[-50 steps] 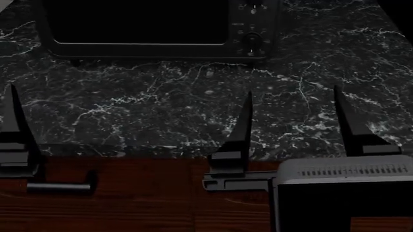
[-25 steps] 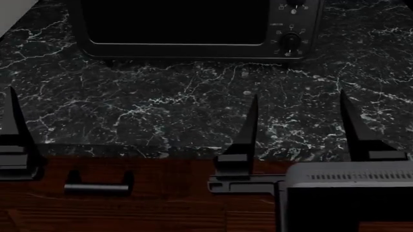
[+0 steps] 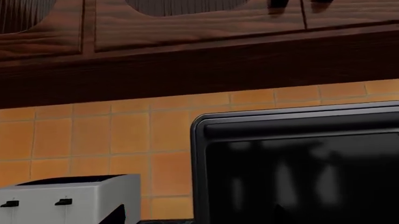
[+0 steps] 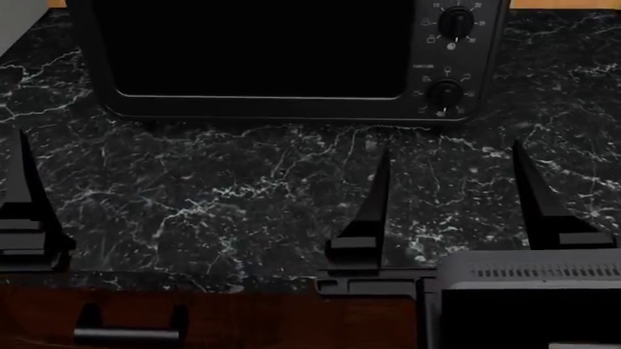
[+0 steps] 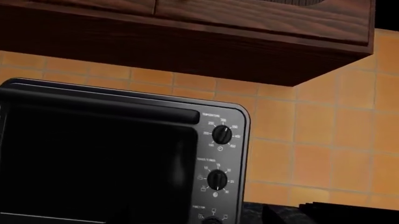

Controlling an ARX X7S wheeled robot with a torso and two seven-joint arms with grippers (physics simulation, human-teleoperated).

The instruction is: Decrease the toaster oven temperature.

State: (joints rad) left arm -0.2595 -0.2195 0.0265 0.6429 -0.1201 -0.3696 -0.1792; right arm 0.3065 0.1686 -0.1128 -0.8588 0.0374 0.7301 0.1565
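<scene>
Black tapered pincer fingers (image 4: 374, 196); the right arm carries a grey vented housing (image 4: 529, 273)

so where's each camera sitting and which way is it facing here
Head view: high on the robot, looking down over the marble counter at the toaster oven; the open right gripper and one left gripper finger show.
Left wrist view: low, looking up at the oven's glass door, a white toaster and cabinets; the left gripper's fingertips show.
Right wrist view: low, facing the oven's knobs; the right gripper's fingertips show.
Shared: all three see the toaster oven.

Glossy black glass-fronted toaster oven (image 4: 257, 58) on polished white-veined black marble counter (image 4: 243, 189).
</scene>
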